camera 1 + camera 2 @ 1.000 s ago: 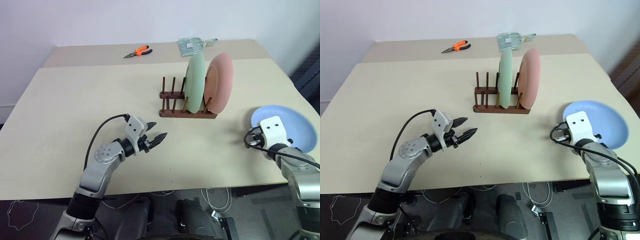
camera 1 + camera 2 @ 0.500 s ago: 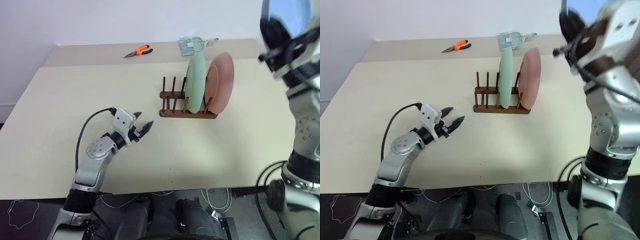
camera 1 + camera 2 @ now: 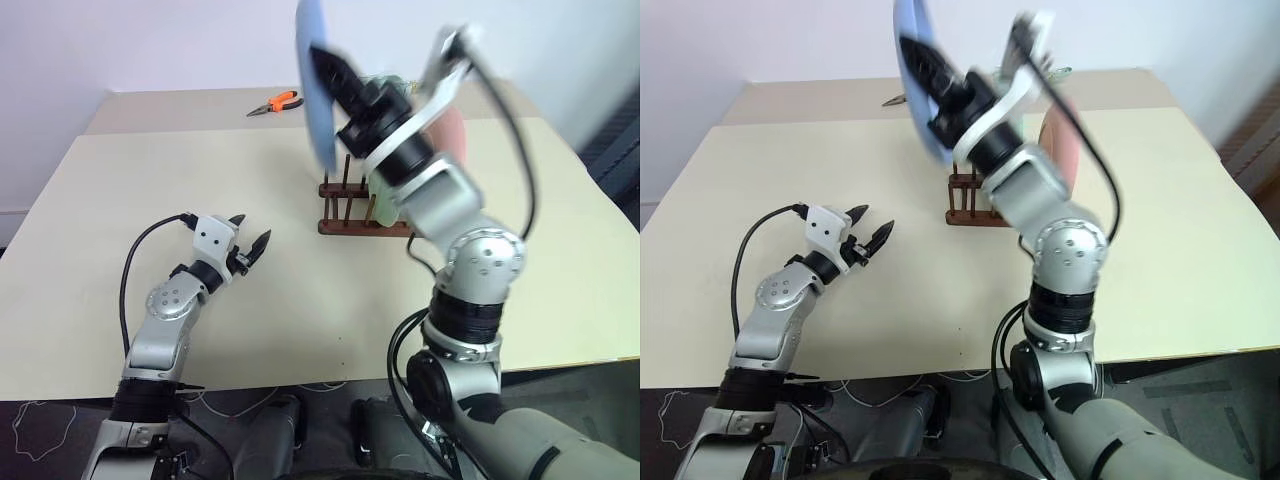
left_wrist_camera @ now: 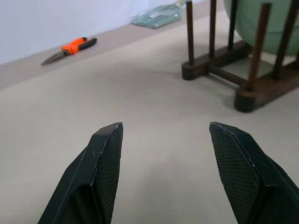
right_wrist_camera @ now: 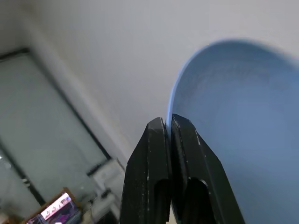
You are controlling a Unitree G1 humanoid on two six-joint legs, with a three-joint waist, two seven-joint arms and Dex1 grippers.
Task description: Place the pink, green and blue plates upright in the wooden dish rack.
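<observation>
My left gripper (image 3: pixel 252 246) hangs low over the table (image 3: pixel 120 200), fingers spread and empty, pointing toward the wooden dish rack (image 4: pixel 219 70) ahead of it. My right gripper (image 5: pixel 167 122) is raised above that, clamped tight on the rim of the blue plate (image 3: pixel 313 90), which stands on edge in the air, above and just short of the rack's free pegs. Beyond my right hand, the green plate (image 4: pixel 261 21) and the pink plate (image 3: pixel 1065 150) already stand upright in the rack. I judge the blue plate stiff, light and smooth, likely to swing or slip in a thin rim pinch, so the hold should stay deep on the rim. Farthest off lie orange pliers (image 3: pixel 277 102).
</observation>
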